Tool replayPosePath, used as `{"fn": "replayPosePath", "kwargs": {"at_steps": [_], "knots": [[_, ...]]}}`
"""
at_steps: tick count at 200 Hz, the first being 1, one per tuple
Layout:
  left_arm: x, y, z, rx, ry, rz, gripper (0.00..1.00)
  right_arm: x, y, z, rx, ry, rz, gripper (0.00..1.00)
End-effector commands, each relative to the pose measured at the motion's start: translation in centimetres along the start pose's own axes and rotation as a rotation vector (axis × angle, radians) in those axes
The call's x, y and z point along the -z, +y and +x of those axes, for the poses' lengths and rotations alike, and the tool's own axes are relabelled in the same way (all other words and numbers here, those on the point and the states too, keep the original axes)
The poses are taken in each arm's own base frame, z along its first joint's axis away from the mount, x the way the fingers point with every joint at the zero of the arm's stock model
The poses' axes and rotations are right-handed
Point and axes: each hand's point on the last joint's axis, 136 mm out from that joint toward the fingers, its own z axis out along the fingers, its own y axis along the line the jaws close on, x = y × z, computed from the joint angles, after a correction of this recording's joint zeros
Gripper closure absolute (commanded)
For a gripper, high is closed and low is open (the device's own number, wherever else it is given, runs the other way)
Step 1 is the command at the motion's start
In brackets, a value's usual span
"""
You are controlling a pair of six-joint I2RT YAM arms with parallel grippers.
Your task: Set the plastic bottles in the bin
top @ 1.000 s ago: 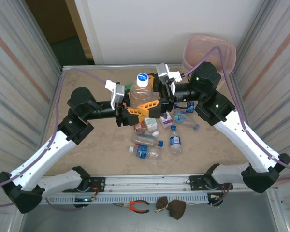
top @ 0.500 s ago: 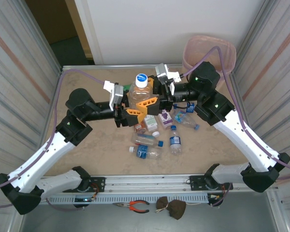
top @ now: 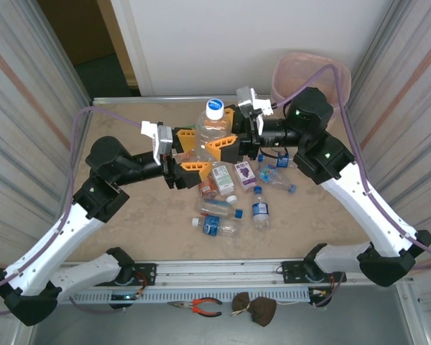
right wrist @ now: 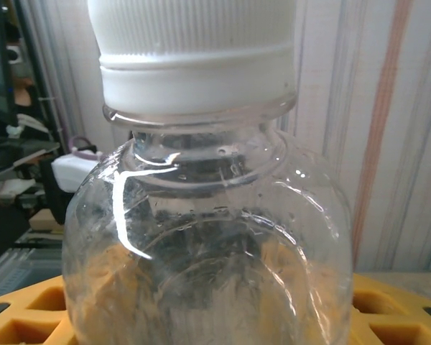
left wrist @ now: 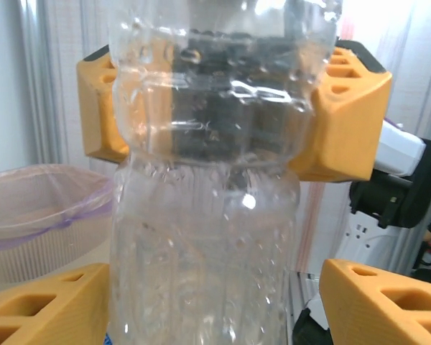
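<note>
Seen from overhead, a large clear bottle (top: pixel 211 133) with a blue and white cap (top: pixel 214 108) is held upright, to the left of the pink bin (top: pixel 312 72). The right gripper (top: pixel 219 133) is clamped on its waist, with orange fingers (left wrist: pixel 341 108) pressing the plastic in from both sides. The left gripper (top: pixel 192 152) is lower on the bottle, on the side away from the bin. Its jaws are spread wider than the bottle's body, leaving a gap on one side. More small bottles (top: pixel 219 209) lie scattered on the table (top: pixel 129 215), nearer than the bin and to its left.

Tan table (top: pixel 122 237) — small plastic bottles (top: pixel 261 213) lie scattered at its middle; some blue-capped.
</note>
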Motion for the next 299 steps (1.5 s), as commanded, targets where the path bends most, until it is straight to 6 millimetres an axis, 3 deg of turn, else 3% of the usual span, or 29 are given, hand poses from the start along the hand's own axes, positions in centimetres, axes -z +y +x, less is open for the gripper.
{"fn": "replayPosePath", "kwargs": {"at_steps": [1, 44, 104, 134, 142, 185, 238, 299], "knots": [[0.6, -0.7, 0.2, -0.020, 0.003, 0.009, 0.25, 2.3, -3.1, -2.6, 0.044, -0.046, 0.186, 0.46], [0.7, -0.5, 0.6, -0.012, 0.020, -0.007, 0.25, 7.0, -10.0, -3.0, -0.029, -0.058, 0.464, 0.46], [0.9, -0.2, 1.0, -0.007, 0.034, -0.027, 0.25, 17.1, -21.1, -1.6, -0.221, -0.069, 0.877, 0.49], [1.0, 0.0, 1.3, -0.004, 0.042, -0.045, 0.25, 21.8, -25.9, 0.6, -0.333, -0.051, 1.029, 0.49], [1.0, 0.1, 1.4, -0.003, 0.045, -0.051, 0.25, 22.9, -26.6, -0.1, -0.337, -0.063, 1.064, 0.50], [1.3, 2.7, 2.6, 0.032, 0.099, -0.194, 0.26, 27.8, -31.9, 4.0, -0.494, 0.016, 1.240, 0.54], [1.7, 5.0, 4.6, 0.087, 0.164, -0.321, 0.26, 30.1, -36.2, 11.4, -0.730, 0.171, 1.290, 0.53], [2.0, 5.6, 5.6, 0.119, 0.180, -0.354, 0.27, 28.4, -38.4, 19.9, -0.939, 0.297, 1.174, 0.51]]}}
